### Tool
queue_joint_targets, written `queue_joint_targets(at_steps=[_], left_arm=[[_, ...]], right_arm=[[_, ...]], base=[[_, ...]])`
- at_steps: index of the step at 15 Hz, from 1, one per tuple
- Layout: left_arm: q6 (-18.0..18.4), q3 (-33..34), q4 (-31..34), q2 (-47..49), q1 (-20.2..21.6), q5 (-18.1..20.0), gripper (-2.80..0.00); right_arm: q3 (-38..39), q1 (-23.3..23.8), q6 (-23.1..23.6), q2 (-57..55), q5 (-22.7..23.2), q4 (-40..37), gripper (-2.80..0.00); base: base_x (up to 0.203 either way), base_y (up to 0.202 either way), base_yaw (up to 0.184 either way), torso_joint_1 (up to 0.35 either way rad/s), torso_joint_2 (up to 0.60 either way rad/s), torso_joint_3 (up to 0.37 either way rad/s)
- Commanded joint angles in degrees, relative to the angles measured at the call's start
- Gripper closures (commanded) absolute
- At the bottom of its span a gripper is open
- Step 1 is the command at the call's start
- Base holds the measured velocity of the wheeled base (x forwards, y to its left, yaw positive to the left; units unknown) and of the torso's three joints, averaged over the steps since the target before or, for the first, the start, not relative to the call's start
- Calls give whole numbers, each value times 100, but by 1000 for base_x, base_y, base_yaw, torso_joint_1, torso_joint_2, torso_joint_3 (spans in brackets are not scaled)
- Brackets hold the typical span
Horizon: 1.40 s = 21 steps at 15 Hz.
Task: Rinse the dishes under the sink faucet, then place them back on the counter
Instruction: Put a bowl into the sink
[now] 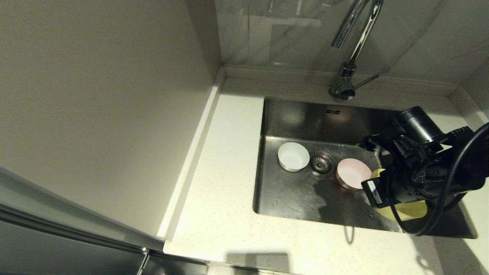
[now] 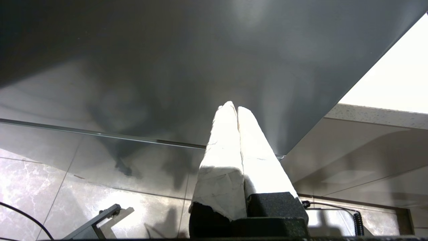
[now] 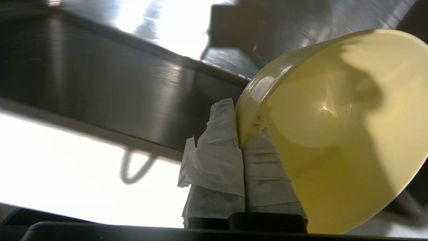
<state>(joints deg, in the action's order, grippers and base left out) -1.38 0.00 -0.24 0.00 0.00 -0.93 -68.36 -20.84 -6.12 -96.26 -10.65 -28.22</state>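
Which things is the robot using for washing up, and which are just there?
For the job: yellow bowl pinched in the right gripper, pink bowl, white bowl, sink, faucet, counter.
Just there: wall, parked left gripper.

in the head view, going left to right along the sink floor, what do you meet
small round white bowl → round metal drain strainer → small round pale pink bowl → small round yellow bowl, tilted and pinched at its rim by the right gripper.
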Motion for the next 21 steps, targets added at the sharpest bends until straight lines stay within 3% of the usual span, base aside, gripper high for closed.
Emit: queue_joint_targets(at_steps=[1, 4, 9, 16, 21], left_arm=[[-3, 0, -2, -9, 0, -4, 0], [-3, 0, -2, -9, 0, -4, 0], [-3, 0, -2, -9, 0, -4, 0], [-3, 0, -2, -9, 0, -4, 0], [-3, 0, -2, -9, 0, -4, 0]], right_arm=[[-278, -360, -1, -328, -39, -14, 0], [-912, -593, 26, -763, -296, -11, 0], [-2213, -723, 6, -2023, -1169, -54, 0], [-4282, -563, -580, -3852, -1252, -40, 0], [-4484, -95, -645, -4334, -1256, 285, 0]], base=[[0, 0, 0, 0, 0, 0], [0, 0, 0, 0, 0, 0], [0, 0, 0, 0, 0, 0], [0, 0, 0, 0, 0, 0], [0, 0, 0, 0, 0, 0]])
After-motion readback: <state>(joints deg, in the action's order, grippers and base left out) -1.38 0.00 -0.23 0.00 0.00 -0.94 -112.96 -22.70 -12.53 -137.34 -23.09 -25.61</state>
